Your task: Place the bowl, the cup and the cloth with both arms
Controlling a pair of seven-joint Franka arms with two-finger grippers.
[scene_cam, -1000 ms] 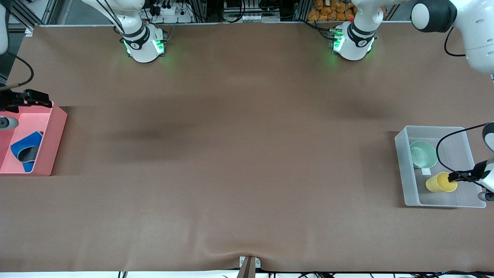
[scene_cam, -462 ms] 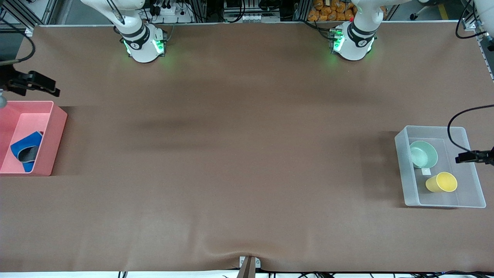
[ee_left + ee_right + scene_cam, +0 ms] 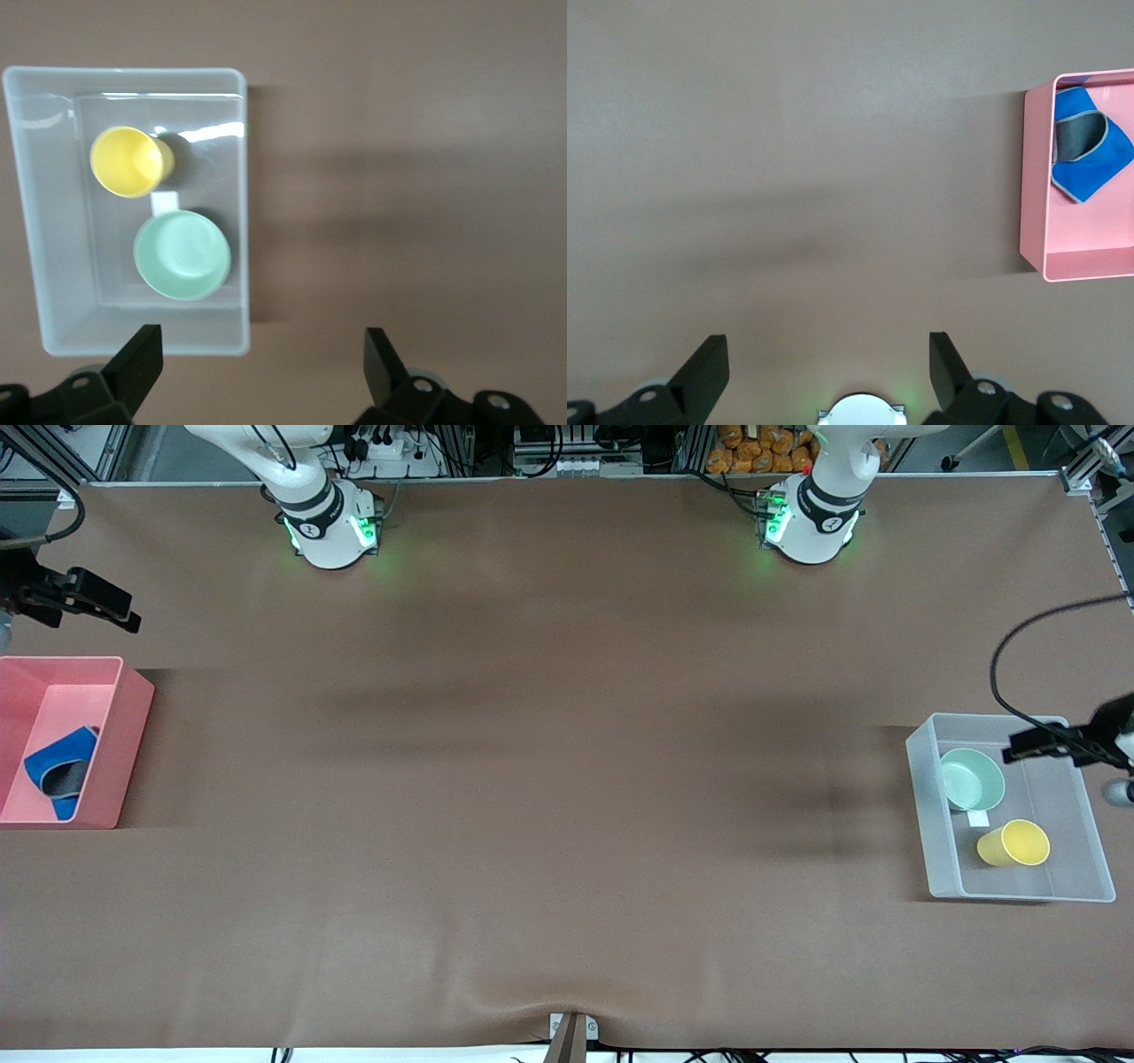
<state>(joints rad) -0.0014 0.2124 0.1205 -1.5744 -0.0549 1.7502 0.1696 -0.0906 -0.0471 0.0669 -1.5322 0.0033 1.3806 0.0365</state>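
Brown table point(image 3: 567, 779). Cup point(image 3: 1013, 843) and bowl point(image 3: 972, 779) in clear bin point(image 3: 926, 815), 3 o'clock; cloth point(image 3: 60, 772) in pink bin point(image 3: 133, 735), 9 o'clock. Left gripper point(image 3: 1038, 746) has let go of cup, now up over clear bin; right gripper point(image 3: 106, 607) has lifted clear of pink bin; both w/ jaws apart, empty. Placing looks done.

Even overhead light, all views sharp. Soft arm shadows smear across tabletop point(image 3: 567, 779). Glare on clear bin point(image 3: 237, 133). Green glow around bases point(image 3: 332, 531).

Mint-green bowl point(image 3: 971, 779) and yellow cup point(image 3: 1013, 843) stand upright, just apart, in a clear bin point(image 3: 930, 815); blue-and-grey cloth point(image 3: 60, 772) lies crumpled in a pink bin point(image 3: 124, 726).
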